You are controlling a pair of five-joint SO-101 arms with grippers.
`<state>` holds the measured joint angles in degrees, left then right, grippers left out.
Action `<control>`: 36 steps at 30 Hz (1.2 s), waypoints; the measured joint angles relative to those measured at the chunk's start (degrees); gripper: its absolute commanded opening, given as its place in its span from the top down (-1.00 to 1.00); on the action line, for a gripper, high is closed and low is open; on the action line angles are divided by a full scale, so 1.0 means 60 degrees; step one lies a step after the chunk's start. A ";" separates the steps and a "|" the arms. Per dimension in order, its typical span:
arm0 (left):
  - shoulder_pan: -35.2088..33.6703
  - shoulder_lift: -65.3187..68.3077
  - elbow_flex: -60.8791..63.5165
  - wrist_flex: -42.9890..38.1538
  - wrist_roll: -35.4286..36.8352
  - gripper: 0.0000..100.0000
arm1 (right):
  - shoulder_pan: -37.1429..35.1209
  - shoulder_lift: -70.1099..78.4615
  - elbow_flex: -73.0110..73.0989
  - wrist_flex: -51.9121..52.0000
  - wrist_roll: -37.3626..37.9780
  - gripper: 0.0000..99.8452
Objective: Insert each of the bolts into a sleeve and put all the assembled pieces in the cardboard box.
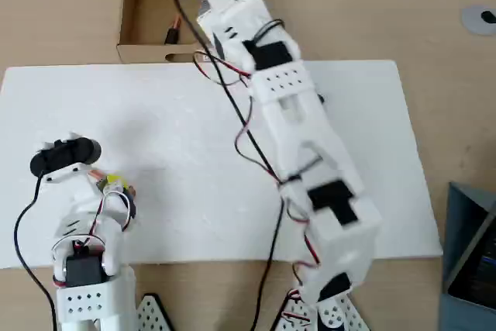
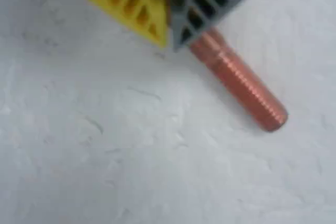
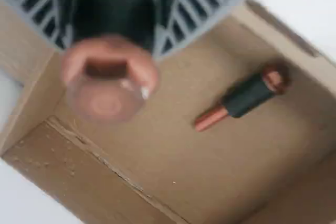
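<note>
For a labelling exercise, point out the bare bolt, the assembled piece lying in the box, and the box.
bolt (image 2: 236, 85): left wrist view, threaded shank.
assembled piece (image 3: 247, 95): right wrist view, black sleeve.
cardboard box (image 1: 128, 5): high view, side wall.

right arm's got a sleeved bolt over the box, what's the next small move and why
Probably open the right gripper and let go. It holds the sleeved bolt over the inside of the cardboard box, where one finished piece already lies off to the side, so a drop should land on bare floor. The left gripper holds a bare bolt.
</note>
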<state>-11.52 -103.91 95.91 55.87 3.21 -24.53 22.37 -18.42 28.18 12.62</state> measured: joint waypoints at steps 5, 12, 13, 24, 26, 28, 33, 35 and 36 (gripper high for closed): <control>0.0000 0.0000 0.0000 0.0000 0.0000 1.00 | 0.0000 0.2095 -0.1861 -0.0059 0.0513 0.85; 0.0000 0.0000 0.0000 0.0000 0.0000 1.00 | 0.0000 0.3736 -0.3692 -0.0059 0.1128 0.70; 0.0000 0.0000 0.0000 0.0000 0.0000 1.00 | 0.0000 0.3853 -0.3941 -0.0015 0.1158 0.70; 0.0000 0.0000 0.0000 0.0029 0.0000 1.00 | 0.0088 0.4542 -0.5480 0.0791 0.1201 0.70; 0.0000 0.0000 0.0000 0.0029 0.0000 1.00 | 0.0117 0.4542 -0.5758 0.1143 0.1201 0.70; 0.0000 0.0000 0.0000 0.0029 0.0000 1.00 | 0.0147 0.4542 -0.6110 0.1553 0.1201 0.70; 0.0000 0.0000 0.0000 0.0029 0.0000 1.00 | 0.0293 0.4542 -0.7150 0.2711 0.1201 0.70; 0.0000 0.0000 0.0000 0.0029 0.0000 1.00 | 0.0366 0.4542 -0.7619 0.3253 0.1201 0.70; 0.0000 0.0000 0.0000 0.0029 0.0000 1.00 | 0.0381 0.4542 -0.7883 0.3546 0.1201 0.70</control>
<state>-11.52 -103.91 95.91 56.04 3.21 -22.24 49.63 -65.71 49.45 19.82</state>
